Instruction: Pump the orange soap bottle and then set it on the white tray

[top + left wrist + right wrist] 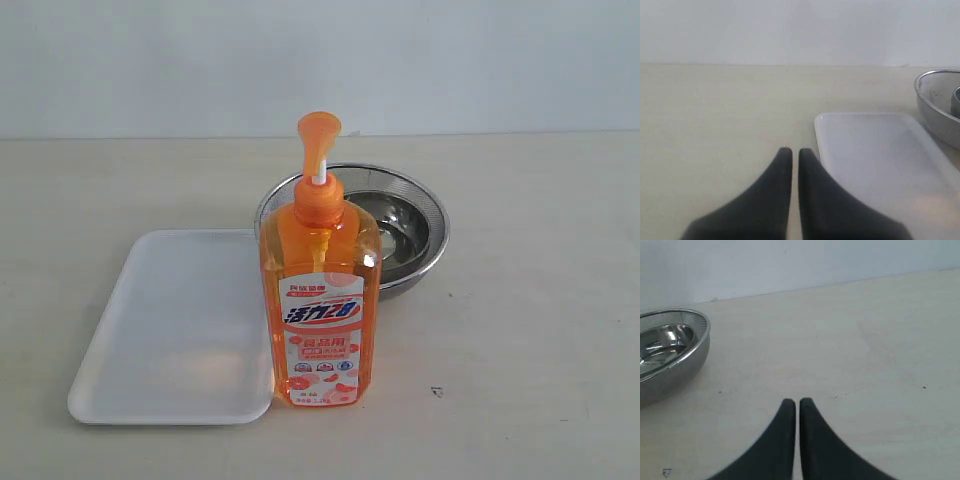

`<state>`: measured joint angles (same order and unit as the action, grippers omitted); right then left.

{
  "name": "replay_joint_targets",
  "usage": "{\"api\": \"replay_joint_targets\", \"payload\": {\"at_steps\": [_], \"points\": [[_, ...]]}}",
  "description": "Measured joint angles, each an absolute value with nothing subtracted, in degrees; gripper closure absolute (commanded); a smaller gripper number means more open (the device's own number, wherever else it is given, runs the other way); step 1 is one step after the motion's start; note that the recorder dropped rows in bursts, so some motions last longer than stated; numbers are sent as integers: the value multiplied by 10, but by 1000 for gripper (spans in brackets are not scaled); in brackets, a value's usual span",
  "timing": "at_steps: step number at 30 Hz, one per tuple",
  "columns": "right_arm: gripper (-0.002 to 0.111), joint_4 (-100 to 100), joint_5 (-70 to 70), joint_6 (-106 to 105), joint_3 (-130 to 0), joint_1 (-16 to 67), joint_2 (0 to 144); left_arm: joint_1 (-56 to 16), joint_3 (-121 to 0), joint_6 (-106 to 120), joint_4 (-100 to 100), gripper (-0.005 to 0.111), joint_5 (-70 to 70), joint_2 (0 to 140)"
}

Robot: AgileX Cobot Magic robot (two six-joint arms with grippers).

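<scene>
My left hand [795, 151] and right hand [797, 401], pinched empty, seemingly well apart from the orange soap bottle [320, 310], must first reach its pump [318, 130].

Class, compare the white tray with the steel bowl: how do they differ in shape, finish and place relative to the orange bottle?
Shape: the white tray is flat and rectangular; the steel bowl is round and deep. Finish: the tray is matte white, the bowl shiny metal. Place: in the exterior view the tray lies left of the orange soap bottle; the bowl sits behind it, partly hidden. Both rest on the table.
</scene>
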<state>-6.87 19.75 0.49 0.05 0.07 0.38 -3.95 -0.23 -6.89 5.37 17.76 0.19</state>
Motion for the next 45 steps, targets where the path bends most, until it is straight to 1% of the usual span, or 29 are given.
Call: {"api": "replay_joint_targets", "payload": {"at_steps": [10,15,24,28,37,45], "points": [[108,-60,198,-34,1,1,4,-39,-2,-69,54,102,178,2],[108,-55,187,-88,1,1,4,-39,-2,-69,54,102,178,2],[108,-53,84,-129,1,1,4,-39,-2,-69,54,102,178,2],[108,-55,44,-97,1,1,4,-39,-2,-69,54,102,178,2],[108,-59,-43,54,1,1,4,-39,-2,-69,54,102,178,2],[108,-60,-63,104,1,1,4,-39,-2,-69,54,102,178,2]]}}
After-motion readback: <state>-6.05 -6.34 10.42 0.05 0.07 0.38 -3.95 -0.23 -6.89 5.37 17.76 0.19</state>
